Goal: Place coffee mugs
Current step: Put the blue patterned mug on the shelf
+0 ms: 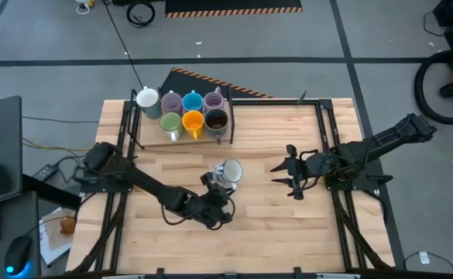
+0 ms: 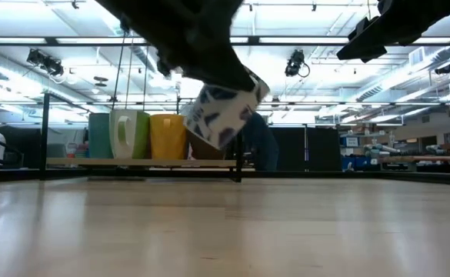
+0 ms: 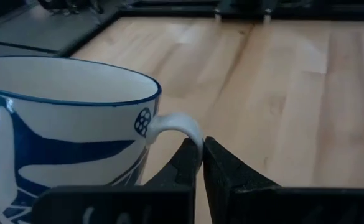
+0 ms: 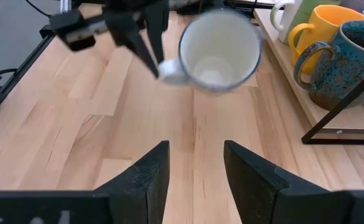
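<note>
A white mug with blue pattern [image 1: 229, 171] hangs in my left gripper [image 1: 217, 183] above the middle of the table; in the low view the mug [image 2: 225, 111] is tilted and clear of the wood. Seven other mugs stand on a rack at the far edge: white [image 1: 147, 98], lilac [image 1: 171, 101], blue [image 1: 192, 101], lilac [image 1: 214, 101], green [image 1: 170, 122], orange [image 1: 193, 122] and dark brown [image 1: 216, 120]. My right gripper [image 1: 276, 173] is open and waits to the right of the held mug, touching nothing. My left gripper [image 3: 201, 149] pinches the white-and-blue mug's side handle [image 3: 188, 124] between its two fingers, at the handle's outer curve. The fingers come in from the table's near-left side. The mug is lifted clear of the table and tilted, its opening facing the right gripper [image 4: 219, 46].
The rack [image 1: 230, 132] is a low stand with a dark metal frame [image 4: 343, 118] at the table's far edge, left of centre. Bare wood lies between the rack and both grippers. Black rails run along the table's left and right sides [image 1: 338, 209].
</note>
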Robot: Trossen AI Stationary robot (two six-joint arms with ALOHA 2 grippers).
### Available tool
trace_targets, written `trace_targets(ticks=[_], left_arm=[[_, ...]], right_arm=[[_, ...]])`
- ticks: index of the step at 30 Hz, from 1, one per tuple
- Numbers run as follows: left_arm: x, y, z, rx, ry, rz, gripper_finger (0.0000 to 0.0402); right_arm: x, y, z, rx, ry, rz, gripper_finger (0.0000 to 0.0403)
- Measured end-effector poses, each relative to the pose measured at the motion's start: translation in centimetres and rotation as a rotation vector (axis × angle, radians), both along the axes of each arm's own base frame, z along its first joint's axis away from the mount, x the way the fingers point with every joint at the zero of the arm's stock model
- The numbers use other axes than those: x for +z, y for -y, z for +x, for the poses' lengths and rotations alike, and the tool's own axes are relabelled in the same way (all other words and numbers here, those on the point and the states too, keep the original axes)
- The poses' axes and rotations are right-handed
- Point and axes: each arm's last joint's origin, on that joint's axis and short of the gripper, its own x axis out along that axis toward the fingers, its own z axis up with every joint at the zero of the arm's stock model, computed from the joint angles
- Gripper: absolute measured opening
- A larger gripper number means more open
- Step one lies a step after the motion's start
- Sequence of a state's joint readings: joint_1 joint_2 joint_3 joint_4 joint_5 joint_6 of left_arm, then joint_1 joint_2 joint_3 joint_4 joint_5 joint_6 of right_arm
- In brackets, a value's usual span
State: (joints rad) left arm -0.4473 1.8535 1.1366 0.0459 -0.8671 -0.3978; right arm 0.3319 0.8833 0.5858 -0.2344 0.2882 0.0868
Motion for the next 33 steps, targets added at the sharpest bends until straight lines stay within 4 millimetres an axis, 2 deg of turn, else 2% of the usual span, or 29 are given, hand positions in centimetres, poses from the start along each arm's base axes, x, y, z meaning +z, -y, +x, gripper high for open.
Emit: trace_targets(ticks=[6, 13, 19, 23, 28, 33], left_arm=[[3.4, 0.3, -2.1, -0.014, 0.013, 0.008, 0.0016], [8.0, 0.2, -5.7, -0.044, 0.034, -0.003, 0.0016], [10.1, 0.3, -8.6, 0.01, 0.066, 0.015, 0.0016], [9.6, 0.7, -9.3, 0.025, 0.076, 0.0, 0.0016], [6.0, 0.4, -9.9, 0.044, 0.106, -0.052, 0.0016], [3.6, -0.1, -11.4, 0.042, 0.189, -0.107, 0.0016]], right_arm=[[0.0, 0.0, 0.0, 0.001, 0.002, 0.0, 0.0158], [0.1, 0.0, 0.1, 0.001, 0.012, 0.003, 0.0158], [0.1, 0.0, 0.1, 0.002, 0.013, 0.004, 0.0158], [0.1, 0.0, 0.1, 0.002, 0.015, 0.005, 0.0158], [0.1, 0.0, 0.1, 0.006, 0.015, 0.008, 0.0158], [0.2, -0.1, 0.1, 0.018, 0.02, 0.017, 0.0158]])
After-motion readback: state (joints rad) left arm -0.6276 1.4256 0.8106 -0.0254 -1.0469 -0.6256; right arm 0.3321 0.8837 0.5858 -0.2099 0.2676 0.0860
